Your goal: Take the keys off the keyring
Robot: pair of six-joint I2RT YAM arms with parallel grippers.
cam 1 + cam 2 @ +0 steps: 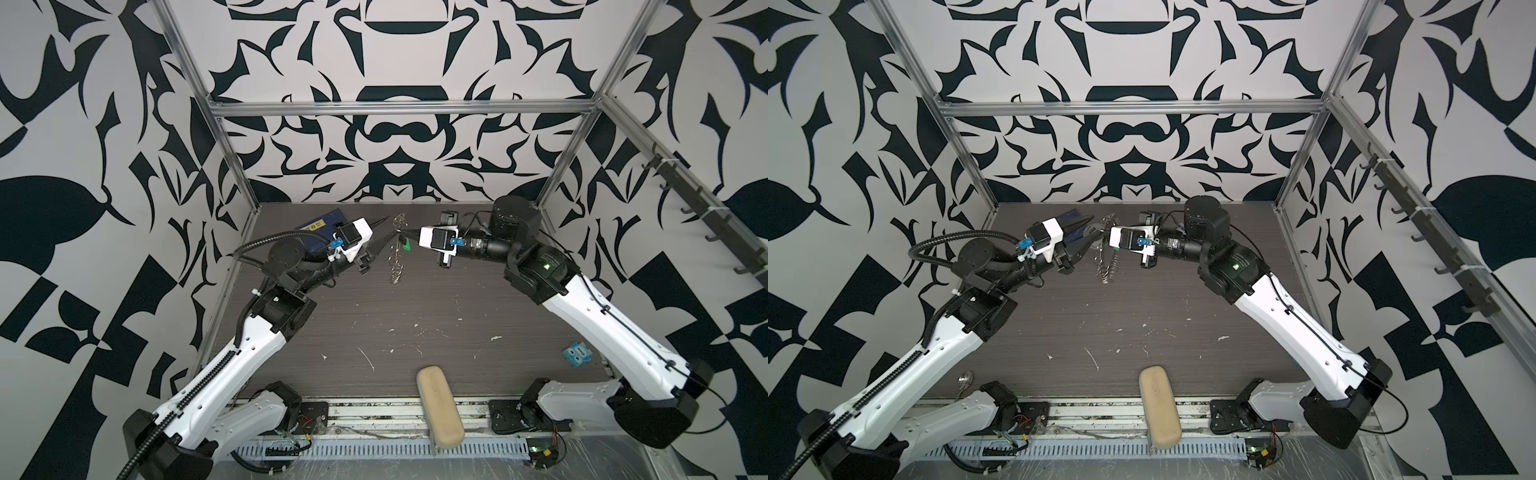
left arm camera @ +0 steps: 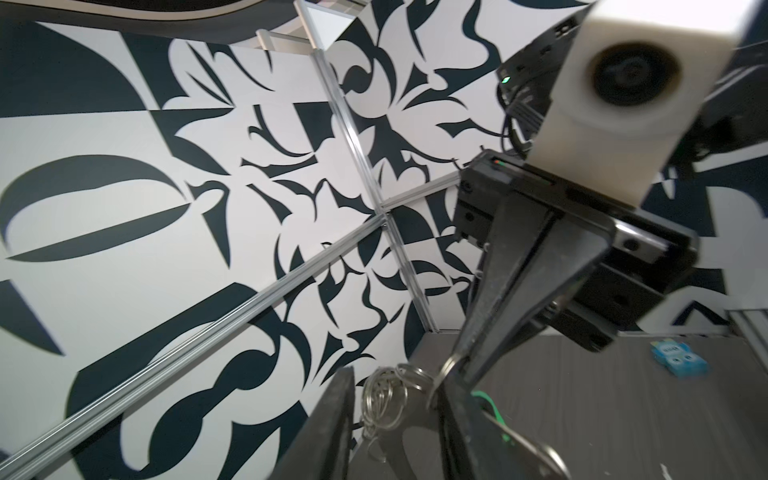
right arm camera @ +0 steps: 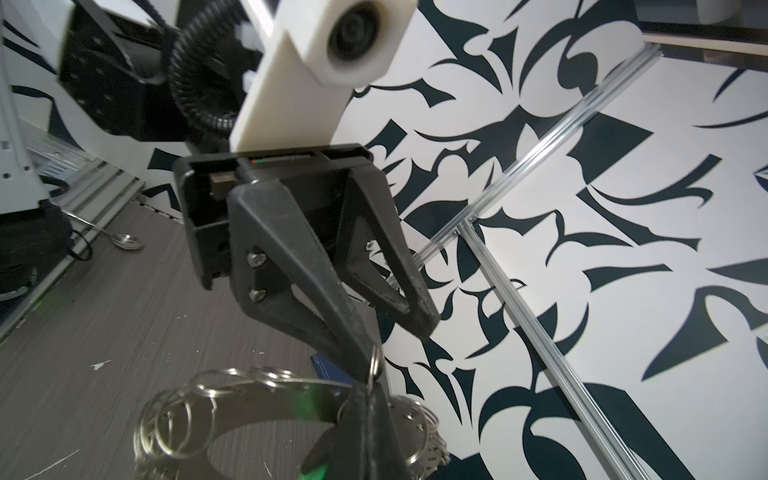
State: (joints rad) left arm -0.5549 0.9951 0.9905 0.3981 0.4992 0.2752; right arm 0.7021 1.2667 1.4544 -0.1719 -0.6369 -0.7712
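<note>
The keyring point(image 1: 397, 253) point(image 1: 1109, 259), a grey metal disc fringed with silver wire loops point(image 2: 384, 395), hangs on edge in the air at the back middle of the table. My right gripper point(image 1: 404, 234) point(image 3: 372, 388) is shut on its upper rim, at a wire loop. A green key point(image 1: 407, 248) point(image 2: 487, 400) shows beside that grip, blurred green in the right wrist view. My left gripper point(image 1: 390, 227) point(image 2: 399, 374) faces it from the left. It is open, with its fingers either side of the rim's loops. One of its fingers point(image 3: 332, 291) touches a loop.
A dark blue box point(image 1: 320, 226) lies at the back left behind the left wrist. A beige case point(image 1: 439, 409) rests on the front edge. A small light-blue piece point(image 1: 577, 353) sits near the right arm. A spoon point(image 1: 966, 378) lies front left.
</note>
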